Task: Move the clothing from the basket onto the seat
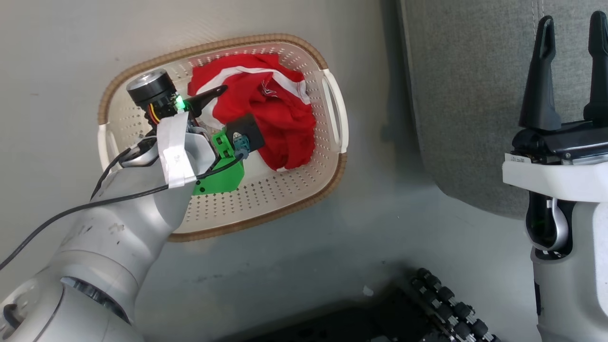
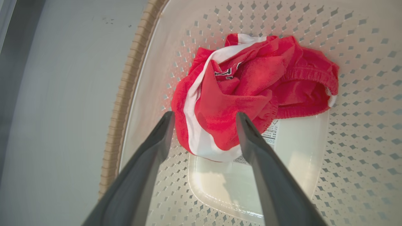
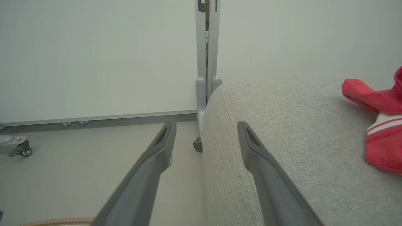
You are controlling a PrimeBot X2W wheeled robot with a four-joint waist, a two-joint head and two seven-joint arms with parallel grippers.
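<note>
head view looks steeply down, basket (image 1: 285, 194) left, seat (image 1: 465, 95) right. left wrist view sits close over that basket, shared with the head view. right wrist view faces level along the seat toward a wall (image 3: 94, 62).

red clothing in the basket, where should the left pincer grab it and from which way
Probably the bunched lobe of the clothing crossed by the white stripe, nearest the left pincer. Come straight in along its open fingers, which frame that fold; it is heaped above the basket floor.
</note>
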